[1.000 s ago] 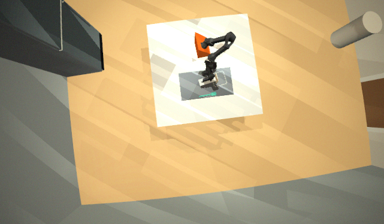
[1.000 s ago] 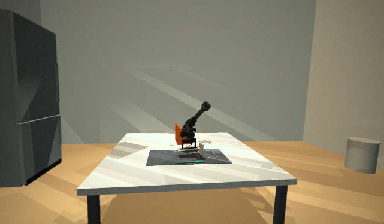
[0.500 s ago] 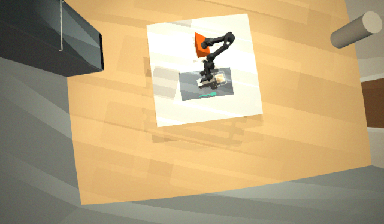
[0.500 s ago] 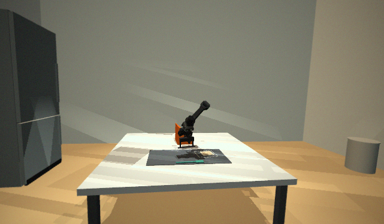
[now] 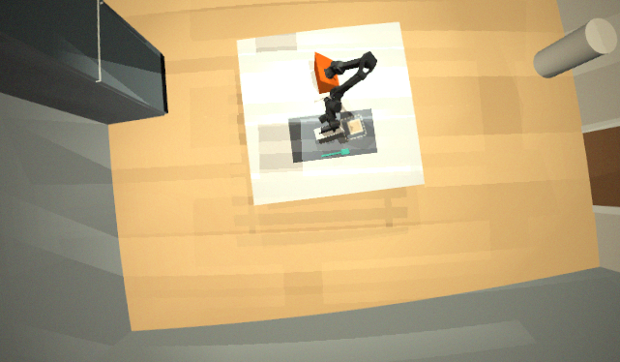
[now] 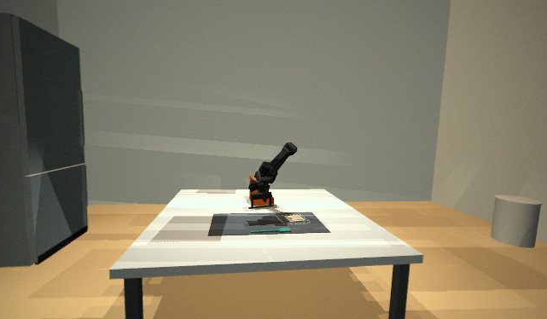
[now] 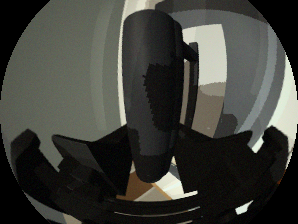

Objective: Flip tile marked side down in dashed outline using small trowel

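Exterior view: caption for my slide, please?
Tile lying on the dark mat within the dashed outline, green tool nearer the camera.

black arm (image 5: 345,88) (image 6: 280,162) reaching from an orange base (image 5: 323,83) (image 6: 268,202) on a white tabletop (image 5: 337,181) (image 6: 263,252), tool (image 5: 331,135) (image 6: 260,206) (image 7: 152,121) over a dark mat (image 5: 366,147) (image 6: 222,223), cream tile (image 5: 355,127) (image 6: 295,218) within the dashed outline (image 5: 348,139) (image 6: 309,223), teal implement (image 5: 345,152) (image 6: 284,230) near the mat's edge

So the tile (image 5: 355,127) (image 6: 295,218) is lying pale tan side up inside the dashed outline, between 2 and 3 o'clock from mat centre in the top view. The trowel's not gripped, it's lying on the mat near the front edge; can't make out its blade in the wrist view.
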You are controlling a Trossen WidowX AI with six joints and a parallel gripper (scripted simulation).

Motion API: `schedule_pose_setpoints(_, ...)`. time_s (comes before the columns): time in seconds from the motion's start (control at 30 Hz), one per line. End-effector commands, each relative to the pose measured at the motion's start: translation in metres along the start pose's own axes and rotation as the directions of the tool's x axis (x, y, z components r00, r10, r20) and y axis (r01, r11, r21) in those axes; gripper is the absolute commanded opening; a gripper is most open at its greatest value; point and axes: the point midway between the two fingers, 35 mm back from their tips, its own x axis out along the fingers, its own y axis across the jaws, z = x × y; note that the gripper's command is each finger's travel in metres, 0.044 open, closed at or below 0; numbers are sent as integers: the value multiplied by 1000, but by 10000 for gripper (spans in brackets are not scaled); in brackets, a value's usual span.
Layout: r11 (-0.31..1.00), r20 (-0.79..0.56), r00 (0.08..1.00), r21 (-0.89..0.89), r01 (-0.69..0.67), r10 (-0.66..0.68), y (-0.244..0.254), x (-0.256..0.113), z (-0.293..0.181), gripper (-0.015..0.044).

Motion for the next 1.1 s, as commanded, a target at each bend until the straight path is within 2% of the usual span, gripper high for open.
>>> schedule_pose_setpoints(0.0, 1000, 2, 1000, -12, -11, 11, 5, -2, 2, 0)
schedule_pose_setpoints(1.07, 1000, 0, 1000, -1, -1, 1, 1, 0, 0, 0)
